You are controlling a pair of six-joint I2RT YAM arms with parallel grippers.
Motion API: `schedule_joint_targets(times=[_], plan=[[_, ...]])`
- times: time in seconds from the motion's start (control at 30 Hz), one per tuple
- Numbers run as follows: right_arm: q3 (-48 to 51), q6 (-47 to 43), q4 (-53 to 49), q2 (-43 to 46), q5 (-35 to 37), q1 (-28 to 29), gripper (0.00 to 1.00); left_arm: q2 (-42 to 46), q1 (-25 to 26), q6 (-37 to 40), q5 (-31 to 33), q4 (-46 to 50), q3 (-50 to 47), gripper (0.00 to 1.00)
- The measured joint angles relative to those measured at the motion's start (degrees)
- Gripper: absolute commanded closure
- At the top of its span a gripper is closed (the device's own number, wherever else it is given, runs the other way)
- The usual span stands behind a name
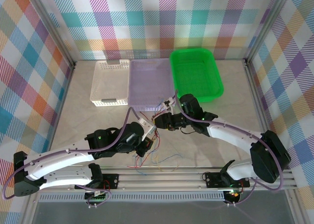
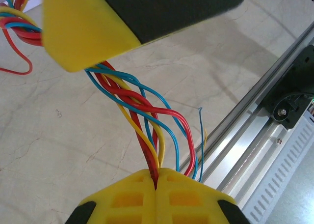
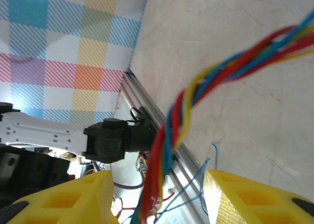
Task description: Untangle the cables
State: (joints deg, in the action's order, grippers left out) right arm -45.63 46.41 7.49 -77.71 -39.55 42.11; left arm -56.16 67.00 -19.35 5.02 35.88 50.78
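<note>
Marble tabletop (image 1: 98,121), left end effector (image 2: 156,182) clamping cables (image 2: 147,106), right end effector (image 3: 159,187) parted

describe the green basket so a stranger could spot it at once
At the table's far side, three baskets sit in a row. The green basket is the rightmost, next to the lilac basket. Only it is bright green; the white basket is at the left end.

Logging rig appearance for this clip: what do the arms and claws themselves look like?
The left arm and right arm have white link shells and black joint housings. A thick lilac cable runs along each. The left claw and right claw have chunky yellow fingers with moulded rectangular pockets, black at the base.
</note>
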Motion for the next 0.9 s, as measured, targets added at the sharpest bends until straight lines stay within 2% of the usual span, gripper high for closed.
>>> schedule_joint_targets(times=[0.07, 0.13, 0.23, 0.33, 0.4, 0.67, 0.9], plan=[[-0.09, 1.27, 2.47, -0.48, -0.55, 0.37, 0.71, -0.09, 0.11, 0.37, -0.09, 0.02, 0.00, 1.00], [-0.13, 2.12, 4.52, -1.01, -1.07, 0.66, 0.80, -0.09, 0.11, 0.63, -0.11, 0.00, 0.02, 1.00], [-0.09, 2.95, 6.67, -1.11, -1.51, 0.70, 0.84, -0.07, 0.11, 0.83, -0.07, 0.00, 0.04, 1.00], [-0.09, 3.02, 7.48, -1.11, -1.70, 0.74, 0.96, 0.09, 0.11, 0.98, -0.04, 0.00, 0.04, 1.00], [-0.04, 2.84, 7.43, -0.76, -1.36, 0.72, 1.00, 0.28, 0.11, 0.98, 0.00, 0.09, 0.04, 1.00], [0.31, 1.03, 4.50, 5.68, 2.80, 0.72, 1.00, 2.86, 0.11, 1.20, 1.09, 0.22, 0.04, 1.00], [2.12, -1.88, -1.20, 16.57, 6.75, -1.33, 1.00, 4.00, 0.37, 1.95, 4.90, -1.53, 0.15, 1.00]])
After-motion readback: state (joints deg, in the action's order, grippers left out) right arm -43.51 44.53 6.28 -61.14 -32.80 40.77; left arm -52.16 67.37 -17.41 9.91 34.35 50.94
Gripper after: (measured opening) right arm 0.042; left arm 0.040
